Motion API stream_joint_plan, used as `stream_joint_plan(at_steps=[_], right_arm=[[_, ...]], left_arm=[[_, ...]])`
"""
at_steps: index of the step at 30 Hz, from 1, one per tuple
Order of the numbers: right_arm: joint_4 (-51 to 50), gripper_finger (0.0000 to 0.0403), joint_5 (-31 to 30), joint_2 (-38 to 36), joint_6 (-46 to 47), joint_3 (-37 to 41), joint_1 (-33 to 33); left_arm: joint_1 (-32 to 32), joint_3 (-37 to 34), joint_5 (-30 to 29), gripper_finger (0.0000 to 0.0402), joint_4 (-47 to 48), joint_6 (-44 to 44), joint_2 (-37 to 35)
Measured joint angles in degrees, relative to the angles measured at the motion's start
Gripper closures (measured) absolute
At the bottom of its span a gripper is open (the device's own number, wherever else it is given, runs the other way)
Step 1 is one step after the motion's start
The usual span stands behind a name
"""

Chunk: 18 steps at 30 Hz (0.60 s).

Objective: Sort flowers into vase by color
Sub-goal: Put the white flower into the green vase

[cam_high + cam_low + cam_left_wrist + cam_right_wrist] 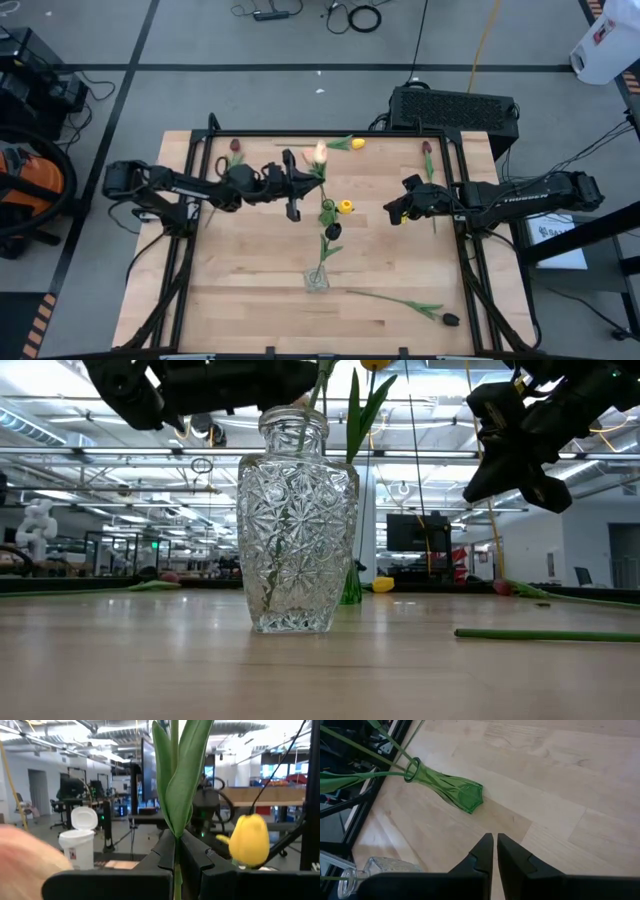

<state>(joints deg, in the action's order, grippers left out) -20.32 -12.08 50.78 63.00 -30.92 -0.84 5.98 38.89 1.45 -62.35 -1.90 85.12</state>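
Observation:
My left gripper [312,183] is above mid-table, shut on a peach tulip [320,152] over the green vase [328,215], which holds a yellow tulip [345,207]. The clear glass vase [316,280] nearer the near edge holds a dark tulip [333,232]. My right gripper [390,212] hovers shut right of the green vase [455,787], touching nothing. Loose tulips lie on the table: a maroon one [235,145], a yellow one [357,144], another maroon one [426,148] and a near-black one [450,320]. My left gripper pinches the peach tulip's green stem [177,870] between its two fingers, just below where the long leaves [177,780] spread. The fingers come level from the table's left and lie across the stem. The stem stands about upright; whether its lower end is inside the green vase, I cannot tell.
A black frame rail [460,230] runs along the table's right side and another along the left. A black box [455,105] sits behind the far edge. Bare wood lies left of the clear vase [295,520] and toward the near left corner.

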Motion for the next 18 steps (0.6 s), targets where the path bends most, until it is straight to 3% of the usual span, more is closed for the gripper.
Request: stream_joint_plan(at_steps=[11,18], right_arm=[[0.07,0.0385,0.11,0.00,0.68,0.00,-0.02],[0.42,0.0385,0.17,0.00,0.52,0.00,-0.02]], left_arm=[[0.00,0.01,-0.09,0.0391,-11.44,0.01,1.10],[0.00,0.02,-0.22,0.0391,-6.48,0.03,1.11]])
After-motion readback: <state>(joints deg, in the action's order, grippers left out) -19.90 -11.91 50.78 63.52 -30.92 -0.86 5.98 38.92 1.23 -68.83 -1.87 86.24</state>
